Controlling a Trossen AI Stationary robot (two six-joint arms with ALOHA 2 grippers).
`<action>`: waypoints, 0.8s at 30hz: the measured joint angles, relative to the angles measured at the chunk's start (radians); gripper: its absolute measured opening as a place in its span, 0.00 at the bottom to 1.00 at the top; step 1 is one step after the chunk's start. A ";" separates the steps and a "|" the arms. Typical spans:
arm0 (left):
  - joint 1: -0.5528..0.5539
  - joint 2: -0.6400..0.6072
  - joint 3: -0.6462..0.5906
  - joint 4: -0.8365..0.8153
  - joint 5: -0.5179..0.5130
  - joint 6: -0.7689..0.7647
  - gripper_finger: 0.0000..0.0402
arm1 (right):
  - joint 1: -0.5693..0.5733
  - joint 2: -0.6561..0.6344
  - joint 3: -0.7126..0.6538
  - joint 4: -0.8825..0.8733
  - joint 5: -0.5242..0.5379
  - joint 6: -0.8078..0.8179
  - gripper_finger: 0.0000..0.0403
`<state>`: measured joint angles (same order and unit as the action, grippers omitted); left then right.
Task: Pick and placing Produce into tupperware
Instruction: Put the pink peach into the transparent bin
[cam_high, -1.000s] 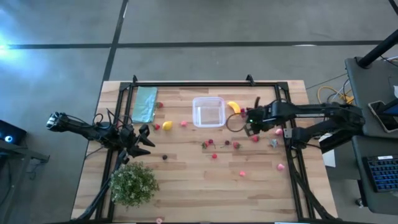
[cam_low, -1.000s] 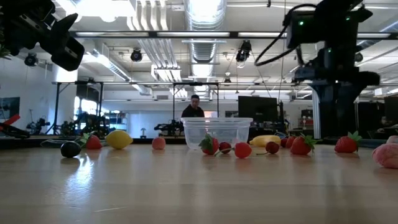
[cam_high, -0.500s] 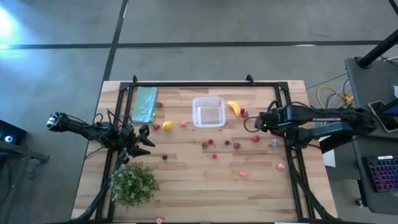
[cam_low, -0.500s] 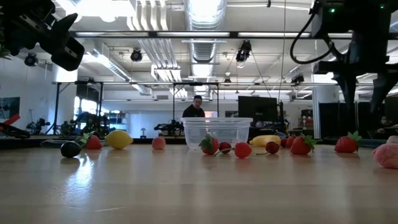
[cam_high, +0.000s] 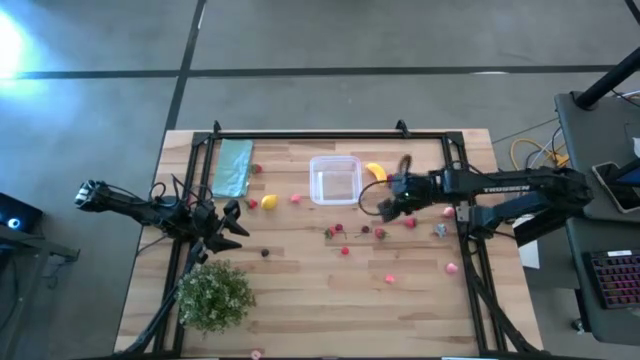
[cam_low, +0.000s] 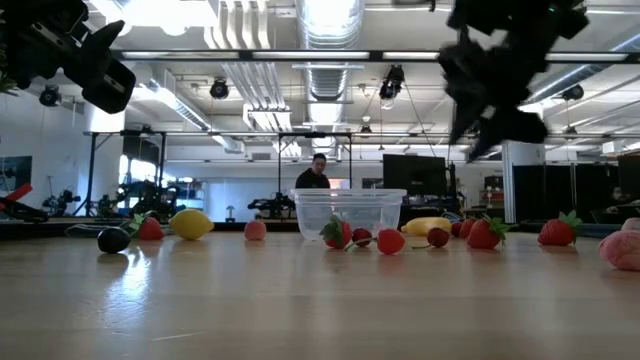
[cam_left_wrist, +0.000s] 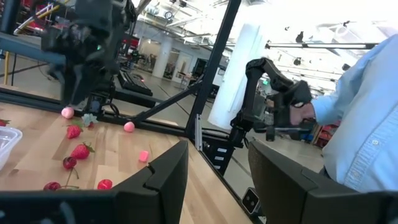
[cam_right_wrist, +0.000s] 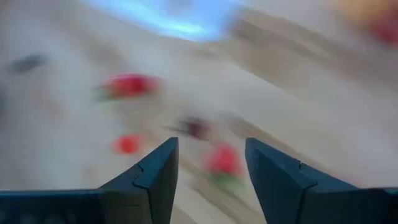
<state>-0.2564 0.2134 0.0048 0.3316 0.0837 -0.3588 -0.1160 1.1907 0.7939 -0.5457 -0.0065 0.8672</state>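
Clear tupperware (cam_high: 335, 180) empty beside right claw (cam_high: 388, 205); claw parted, empty. Risk: fast swing scatters strawberries (cam_high: 379, 233) below.

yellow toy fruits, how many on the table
2: a small yellow banana just right of the clear square plastic box, and a round yellow lemon left of it, near the flat teal cloth. None looks hidden.

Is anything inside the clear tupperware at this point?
From above, the tupperware looks empty; only wood shows through its base. In the low view, strawberries in front cover part of its wall, so that lower corner is hidden.
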 joint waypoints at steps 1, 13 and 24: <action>0.000 0.000 0.000 -0.001 0.000 0.000 0.39 | -0.004 0.019 0.023 0.038 0.001 -0.080 0.44; 0.000 0.001 0.000 0.000 -0.003 0.000 0.39 | -0.269 0.208 0.370 0.113 0.272 -0.231 0.44; 0.000 0.002 0.000 -0.001 -0.003 0.000 0.39 | -0.407 0.267 0.464 0.067 0.058 -0.430 0.44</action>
<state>-0.2565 0.2150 0.0048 0.3306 0.0811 -0.3588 -0.5229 1.4573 1.2575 -0.4784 0.0517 0.4369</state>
